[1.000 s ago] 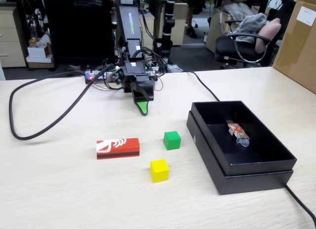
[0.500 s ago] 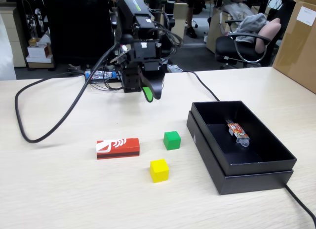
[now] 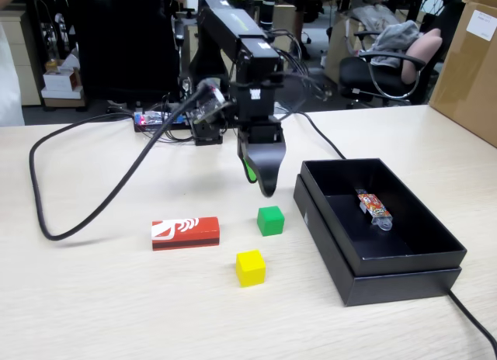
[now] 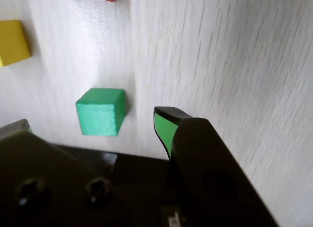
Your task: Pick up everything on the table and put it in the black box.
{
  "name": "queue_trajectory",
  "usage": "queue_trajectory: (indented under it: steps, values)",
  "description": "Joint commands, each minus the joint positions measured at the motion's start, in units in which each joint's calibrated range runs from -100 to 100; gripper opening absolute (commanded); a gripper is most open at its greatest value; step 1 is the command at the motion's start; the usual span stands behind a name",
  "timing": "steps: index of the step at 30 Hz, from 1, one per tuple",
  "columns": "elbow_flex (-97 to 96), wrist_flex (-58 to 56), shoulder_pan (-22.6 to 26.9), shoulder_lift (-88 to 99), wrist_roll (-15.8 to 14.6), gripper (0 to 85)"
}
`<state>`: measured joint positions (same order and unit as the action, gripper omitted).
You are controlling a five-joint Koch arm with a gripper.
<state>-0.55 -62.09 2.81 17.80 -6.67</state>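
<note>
Green cube (image 3: 270, 220) is the reference: gripper (image 3: 262, 178) hangs just above and behind it in the fixed view, not touching. In the wrist view both fingers show, one on each side of the cube (image 4: 100, 111), so the jaws are spread; nothing is held. Yellow cube (image 3: 250, 268) sits near the green one on the camera side, red block (image 3: 185, 233) to its left, black box (image 3: 365, 268) just to its right. Risks: an off-centre descent lands a fingertip on top or shoves the cube toward the box wall; the trailing cable (image 3: 93, 193) could drag.
</note>
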Motion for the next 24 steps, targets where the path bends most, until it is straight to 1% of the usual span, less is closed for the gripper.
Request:
queue_trajectory:
  steps: [1,12,15,20,21,24]
  values:
    - [4.1,-0.2,0.9,-2.1,0.0,47.7]
    - [14.2,-0.1,1.1,-17.6,-0.2,47.3]
    - [15.7,-0.1,1.3,-20.6,-0.2,45.9]
    - [16.1,-0.1,1.3,-22.7,-0.2,37.2]
    - [16.1,-0.1,1.2,-23.0,-0.2,30.6]
    - [16.2,-0.1,1.2,-23.2,-0.2,18.1]
